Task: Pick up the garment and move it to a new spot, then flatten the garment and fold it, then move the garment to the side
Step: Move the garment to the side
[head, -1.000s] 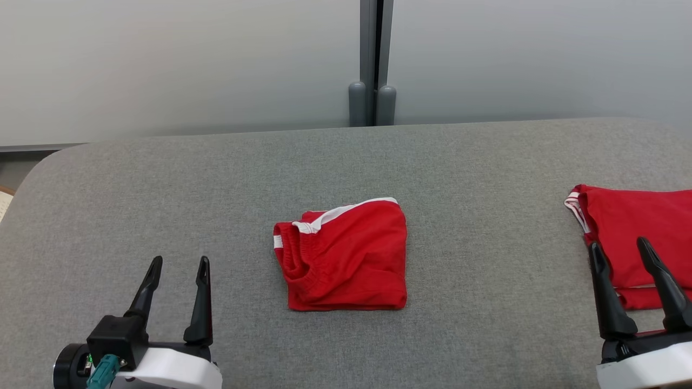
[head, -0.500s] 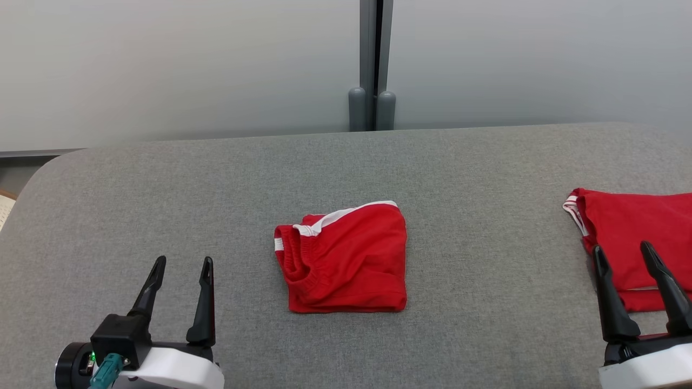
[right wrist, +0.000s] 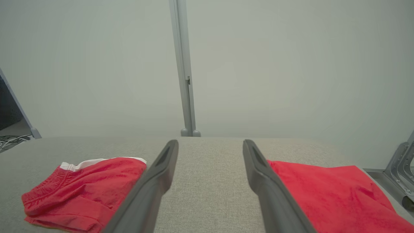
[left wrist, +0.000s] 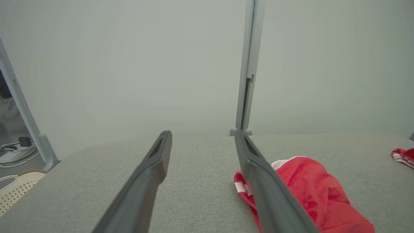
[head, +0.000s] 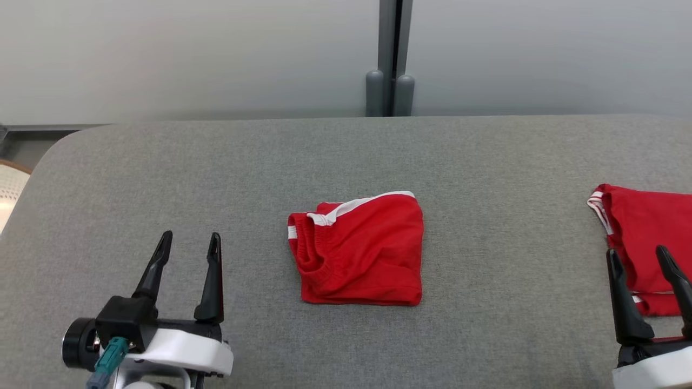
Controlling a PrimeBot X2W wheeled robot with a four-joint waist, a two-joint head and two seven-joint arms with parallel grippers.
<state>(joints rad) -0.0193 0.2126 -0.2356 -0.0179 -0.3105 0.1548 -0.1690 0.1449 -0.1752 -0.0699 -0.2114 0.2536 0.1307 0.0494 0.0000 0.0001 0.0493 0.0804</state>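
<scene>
We find the garment (head: 362, 251) folded into a squarish red packet at the middle of the grey pad (head: 486, 162), with its elastic waistband turned left and a white stripe along its far edge. Neither claw touches it. Our left gripper (head: 191, 236) sits at the near left, well apart from the garment. Its white forearm lies low along the near edge, and its two dark fingers point toward the far side, leaning slightly right. The jaws stand wide apart, with nothing between them but bare pad. In the left wrist view these fingers run low over the pad toward the far wall (head: 189, 54), and the garment lies to the right of them, partly hidden behind the right-hand finger. Our right gripper (head: 636, 250) rises at the near right corner — fingers pointing away, tilted a little left, spread wide and empty. In the head view they overlap a second garment (head: 646, 237), also red with white trim, lying at the pad's right edge; we cannot tell whether they touch it. The right wrist view shows bare pad in the gap between the fingers — the garment lies left of them and the second garment right. A grey post (head: 390, 54) splits the wall, and a pale lattice basket (head: 11, 186) sits off the pad's left end.
</scene>
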